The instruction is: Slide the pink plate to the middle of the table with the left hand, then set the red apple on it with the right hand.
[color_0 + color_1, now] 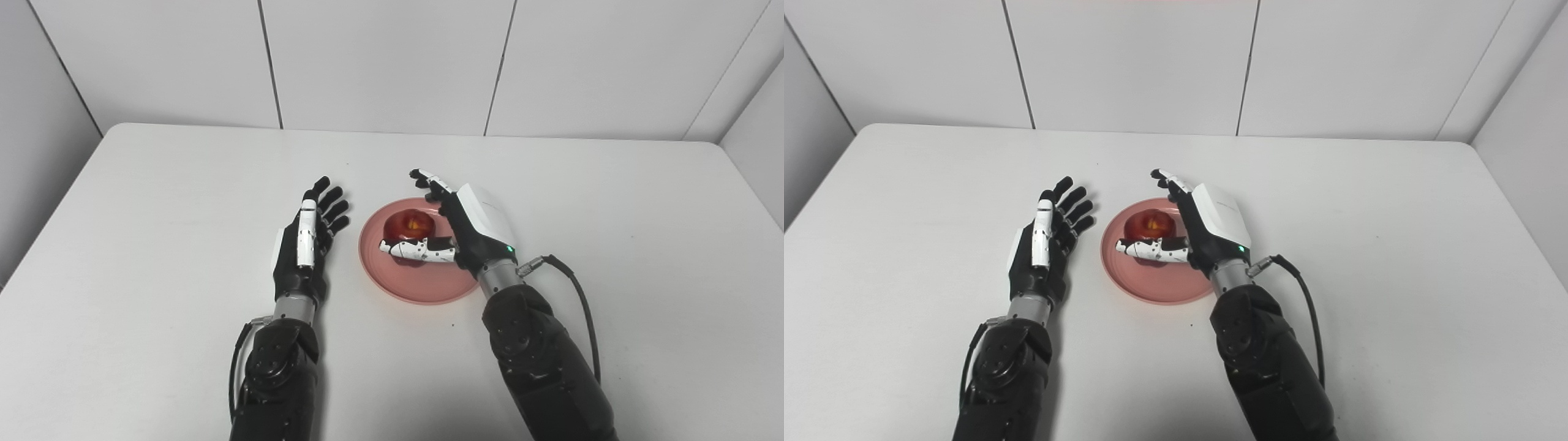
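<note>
So the red apple (410,225) sits on the pink plate (422,283) mid-table, my right hand (456,229) spread wide around it, thumb crossing in front, while my left hand (306,245) rests open, holding nothing, just beside the plate.

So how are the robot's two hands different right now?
The right hand is over the pink plate, its thumb and fingers spread loosely around the red apple; the left hand is beside the plate, over bare table, around nothing. The right hand curls toward the apple; the left hand's fingers angle forward and to the right. Both are open, black and white.
</note>
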`<state>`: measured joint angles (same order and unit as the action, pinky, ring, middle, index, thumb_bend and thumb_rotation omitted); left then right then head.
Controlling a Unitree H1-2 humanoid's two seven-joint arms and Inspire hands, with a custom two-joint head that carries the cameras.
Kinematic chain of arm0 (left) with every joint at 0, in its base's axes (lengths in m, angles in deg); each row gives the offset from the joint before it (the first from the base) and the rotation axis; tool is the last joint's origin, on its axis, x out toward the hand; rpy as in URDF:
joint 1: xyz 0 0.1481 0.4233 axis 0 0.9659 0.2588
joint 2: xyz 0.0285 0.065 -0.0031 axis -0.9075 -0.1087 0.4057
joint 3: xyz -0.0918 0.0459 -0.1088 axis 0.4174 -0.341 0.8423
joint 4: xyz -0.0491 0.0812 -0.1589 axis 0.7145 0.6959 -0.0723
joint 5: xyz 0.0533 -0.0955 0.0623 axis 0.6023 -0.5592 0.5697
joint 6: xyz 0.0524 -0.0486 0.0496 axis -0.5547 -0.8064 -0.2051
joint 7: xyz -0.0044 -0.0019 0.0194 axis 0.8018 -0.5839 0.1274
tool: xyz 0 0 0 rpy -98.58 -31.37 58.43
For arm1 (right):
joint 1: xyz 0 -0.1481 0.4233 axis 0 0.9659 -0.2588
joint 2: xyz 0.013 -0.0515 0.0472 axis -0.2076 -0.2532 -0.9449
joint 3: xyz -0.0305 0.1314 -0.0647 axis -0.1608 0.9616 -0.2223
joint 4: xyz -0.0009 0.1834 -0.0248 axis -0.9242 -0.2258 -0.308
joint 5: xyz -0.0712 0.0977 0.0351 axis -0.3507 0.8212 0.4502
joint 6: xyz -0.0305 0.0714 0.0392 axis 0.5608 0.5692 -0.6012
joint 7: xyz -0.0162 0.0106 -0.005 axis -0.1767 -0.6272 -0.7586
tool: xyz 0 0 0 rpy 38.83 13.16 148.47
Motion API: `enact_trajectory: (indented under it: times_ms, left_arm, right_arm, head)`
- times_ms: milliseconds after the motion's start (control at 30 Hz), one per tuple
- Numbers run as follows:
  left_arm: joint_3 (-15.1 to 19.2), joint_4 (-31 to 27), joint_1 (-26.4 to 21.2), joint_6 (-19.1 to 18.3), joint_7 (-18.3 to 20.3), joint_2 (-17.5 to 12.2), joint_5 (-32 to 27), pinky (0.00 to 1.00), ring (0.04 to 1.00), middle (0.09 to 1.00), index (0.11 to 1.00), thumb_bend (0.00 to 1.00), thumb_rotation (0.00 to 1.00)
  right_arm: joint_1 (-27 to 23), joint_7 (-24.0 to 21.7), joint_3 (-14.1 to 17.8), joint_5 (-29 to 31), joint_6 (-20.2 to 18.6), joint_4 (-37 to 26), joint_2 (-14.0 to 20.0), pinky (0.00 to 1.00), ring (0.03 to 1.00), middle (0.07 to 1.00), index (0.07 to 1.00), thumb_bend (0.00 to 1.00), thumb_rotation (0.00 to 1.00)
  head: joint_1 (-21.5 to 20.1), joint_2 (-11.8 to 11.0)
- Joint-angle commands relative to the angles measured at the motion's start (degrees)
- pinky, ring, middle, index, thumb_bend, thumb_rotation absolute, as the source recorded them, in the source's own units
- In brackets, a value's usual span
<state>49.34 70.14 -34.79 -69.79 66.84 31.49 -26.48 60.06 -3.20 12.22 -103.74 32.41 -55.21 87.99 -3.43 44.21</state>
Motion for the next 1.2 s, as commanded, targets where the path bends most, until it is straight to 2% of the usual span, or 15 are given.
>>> enact_trajectory:
  times_ms: [0,133,333,533,967,1167]
  left_arm:
    - [0.12,0.20,-0.65,-0.03,-0.19,0.14,0.14,0.84,0.850,0.864,0.859,0.40,1.00]
    - [0.19,0.33,-0.67,-0.03,0.11,0.07,-0.18,0.84,0.857,0.865,0.861,0.39,1.00]
    - [0.48,0.53,-0.75,0.07,0.10,0.15,-0.32,0.83,0.850,0.863,0.858,0.39,1.00]
    - [0.84,1.41,-0.76,1.16,0.52,-0.43,-0.34,0.83,0.840,0.860,0.856,0.40,1.00]
    - [1.59,1.08,-0.77,0.57,0.57,-0.73,-0.68,0.82,0.829,0.851,0.847,0.40,1.00]
    - [1.53,1.31,-0.72,0.93,0.97,-1.08,-0.84,0.82,0.832,0.853,0.847,0.41,1.00]
  right_arm:
    - [-1.36,0.94,0.82,-0.10,0.19,-2.81,-0.78,0.70,0.792,0.845,0.869,1.00,0.54]
    - [-0.70,1.91,1.95,0.77,1.84,-4.83,-1.00,0.69,0.782,0.836,0.868,1.00,0.57]
    - [-0.03,2.56,3.67,1.52,2.29,-8.52,-0.80,0.71,0.798,0.842,0.863,1.00,0.60]
    - [0.99,3.09,7.05,3.25,1.94,-11.17,0.32,0.74,0.819,0.847,0.867,1.00,0.61]
    - [4.55,7.18,15.06,7.11,2.81,-10.63,1.85,0.74,0.807,0.821,0.850,1.00,0.67]
    - [6.14,8.66,17.10,9.78,3.82,-8.95,2.11,0.74,0.797,0.814,0.842,1.00,0.70]
  head:
    - [-0.05,0.01]
    - [-0.34,-0.19]
    - [-0.63,-0.59]
    - [-1.61,-1.07]
    - [-1.56,-1.16]
    - [-1.42,-1.15]
